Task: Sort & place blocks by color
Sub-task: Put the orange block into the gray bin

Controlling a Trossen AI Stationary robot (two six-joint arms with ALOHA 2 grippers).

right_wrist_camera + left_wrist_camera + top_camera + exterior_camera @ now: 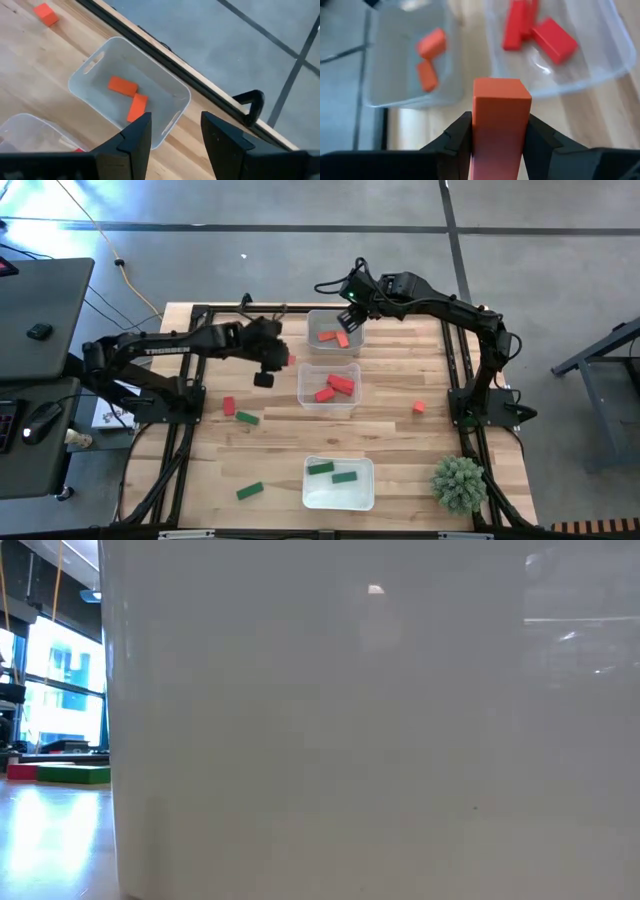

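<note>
I had the left gripper (499,135) clamped on an orange bar (500,117) at 9 o'clock of the orange tray (352,315), right gripper (175,132) open above it; risk was the two colliding at the drop.

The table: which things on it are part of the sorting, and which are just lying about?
Part of the job:
- left tool, holding orange block
- loose blocks, e.g. green block
- trays, e.g. far tray

Lying about:
- spiky plant ball
- yellow cable
</note>
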